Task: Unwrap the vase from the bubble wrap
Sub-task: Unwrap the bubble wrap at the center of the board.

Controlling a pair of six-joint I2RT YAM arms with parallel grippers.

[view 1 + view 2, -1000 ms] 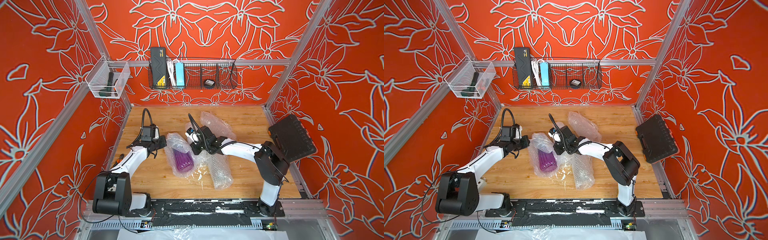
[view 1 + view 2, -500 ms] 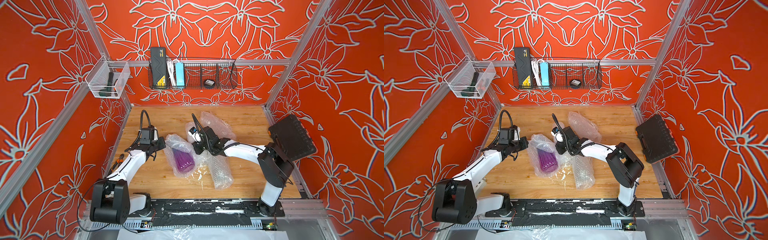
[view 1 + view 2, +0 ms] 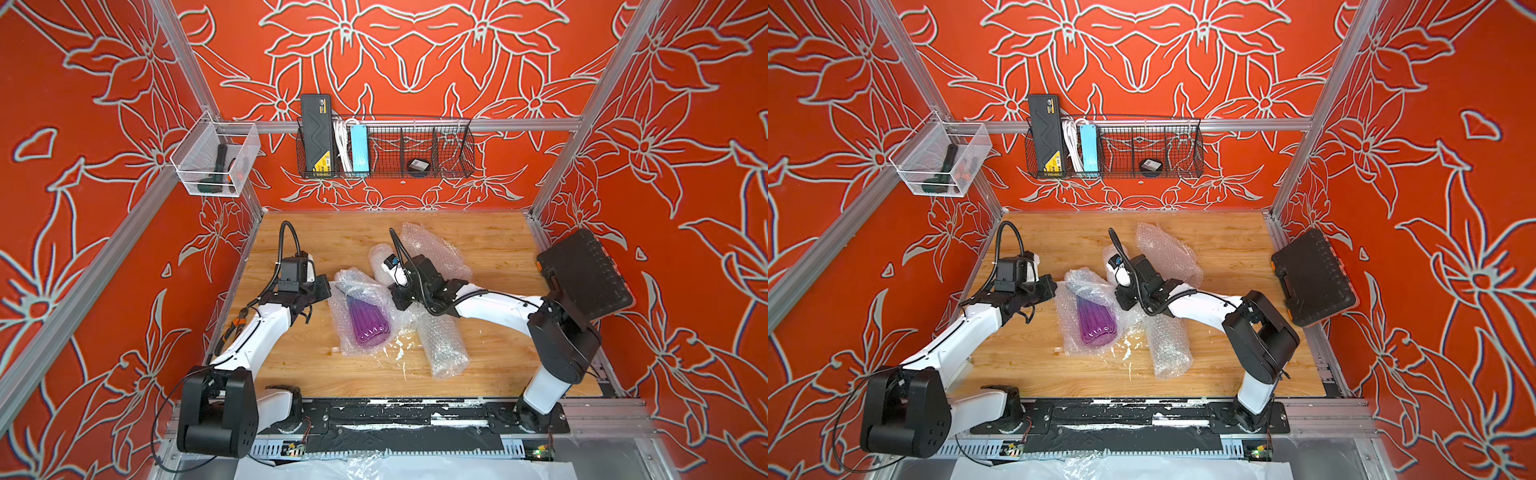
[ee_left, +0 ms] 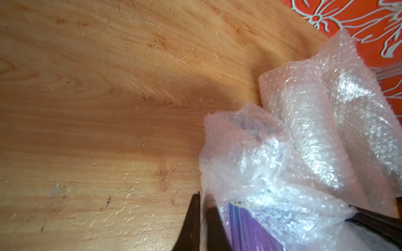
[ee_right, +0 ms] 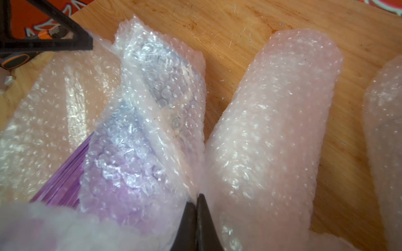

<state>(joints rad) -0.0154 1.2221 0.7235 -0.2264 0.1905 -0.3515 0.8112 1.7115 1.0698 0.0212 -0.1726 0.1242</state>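
- Plainly the bubble wrap (image 3: 353, 284) is the biggest piece in play: light, limp, crinkly film lying left of centre on the wooden table (image 3: 490, 249), draped over the far end of the vase and spread flat beneath it. It should give to a gentle pull, so a free edge or a bunched fold is the place to pinch, though it may tear or slip from a weak grip
- Inside that sheet the vase (image 3: 368, 322) lies on its side, purple and ribbed, its wide mouth bare and facing the near edge. It looks hard, smooth and breakable and could roll, so I would tug the film and not the vase
- Just right of it lies a spare roll (image 3: 442, 345) of wrap, which both top views and the wrist views show only in part
- Only the right wrist view shows the right gripper (image 5: 196, 202) pressed together on a gathered fold at the wrap's right flank
- The left wrist view alone shows the left gripper (image 4: 202, 201): its tips stand a sliver apart with the film's edge running into the slit. Whether they bite I cannot tell
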